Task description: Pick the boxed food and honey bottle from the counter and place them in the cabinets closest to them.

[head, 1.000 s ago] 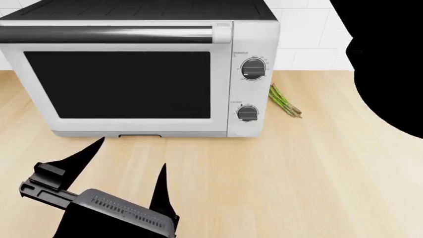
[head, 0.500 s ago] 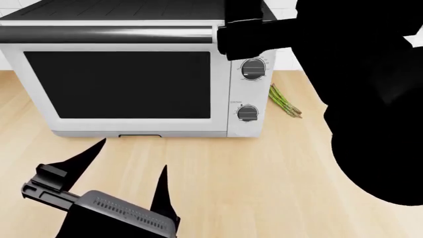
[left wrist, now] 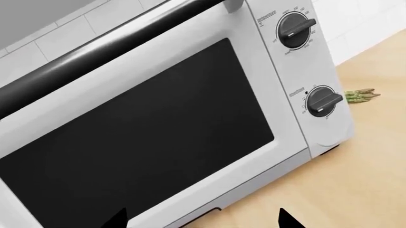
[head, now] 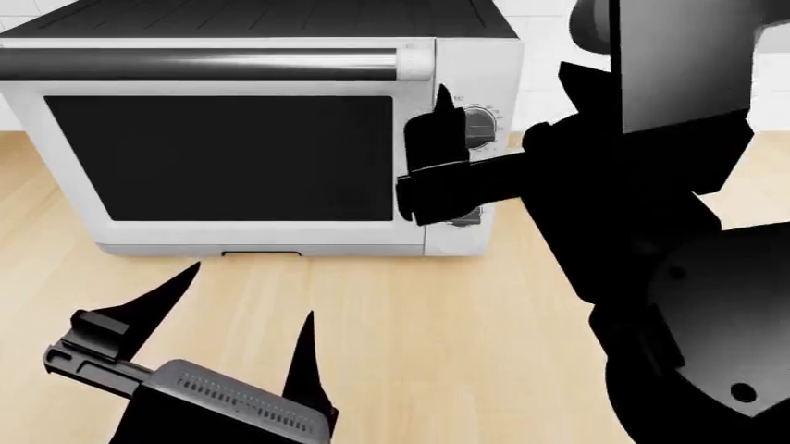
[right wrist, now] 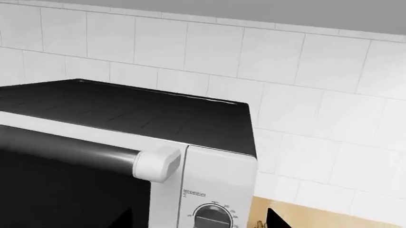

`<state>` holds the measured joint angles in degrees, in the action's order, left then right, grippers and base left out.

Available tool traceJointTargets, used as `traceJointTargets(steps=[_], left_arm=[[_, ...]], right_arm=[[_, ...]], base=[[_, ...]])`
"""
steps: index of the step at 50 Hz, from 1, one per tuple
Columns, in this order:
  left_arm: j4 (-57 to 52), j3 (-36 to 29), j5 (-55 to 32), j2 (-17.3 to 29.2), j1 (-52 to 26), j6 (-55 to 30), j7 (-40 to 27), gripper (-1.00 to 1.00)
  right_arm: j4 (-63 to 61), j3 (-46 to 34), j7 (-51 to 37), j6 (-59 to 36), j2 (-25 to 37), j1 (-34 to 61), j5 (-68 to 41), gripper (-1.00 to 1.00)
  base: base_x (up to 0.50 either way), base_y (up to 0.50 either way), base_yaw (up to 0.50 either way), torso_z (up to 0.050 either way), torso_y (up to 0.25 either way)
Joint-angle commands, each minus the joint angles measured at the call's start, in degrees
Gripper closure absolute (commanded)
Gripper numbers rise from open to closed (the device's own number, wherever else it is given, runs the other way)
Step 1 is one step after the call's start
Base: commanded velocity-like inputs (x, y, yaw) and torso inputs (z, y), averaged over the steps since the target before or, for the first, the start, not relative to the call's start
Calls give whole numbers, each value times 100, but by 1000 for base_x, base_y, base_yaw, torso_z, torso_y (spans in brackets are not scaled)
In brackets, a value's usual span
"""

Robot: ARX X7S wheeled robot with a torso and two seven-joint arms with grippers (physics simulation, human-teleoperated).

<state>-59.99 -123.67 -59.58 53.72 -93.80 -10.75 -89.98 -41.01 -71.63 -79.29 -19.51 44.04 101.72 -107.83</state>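
Progress: nothing placed, by my judgement | boxed food, honey bottle: not visible in any view | left gripper [head: 240,305]: fingers spread, empty, above counter [head: 420,314] before toaster oven [head: 247,139] | right gripper [head: 426,157]: by oven dials, opening unclear | cabinets: unseen

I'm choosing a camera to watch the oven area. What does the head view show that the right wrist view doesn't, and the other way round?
Only the head view shows the left claw, open and empty, the right arm crossing the oven's knobs, and the whole dark oven door. The right wrist view shows more of the white tiled wall rising behind the oven. Both show the toaster oven, its door handle and the counter.
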Motion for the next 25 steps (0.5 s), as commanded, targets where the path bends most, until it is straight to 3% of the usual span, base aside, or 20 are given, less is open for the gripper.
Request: traceJointTargets(steps=[1,25], left_arm=[[0,86,14,3,113,-45,0,-100],[0,95,-35,5,96,-41,1,-100]], right_arm=[[-393,-122,-28,137,99,-462,222,-100],[-1006,-437,79,421,429,-1685,1357,-100]], base=[[0,0,0,0,0],[0,0,0,0,0]])
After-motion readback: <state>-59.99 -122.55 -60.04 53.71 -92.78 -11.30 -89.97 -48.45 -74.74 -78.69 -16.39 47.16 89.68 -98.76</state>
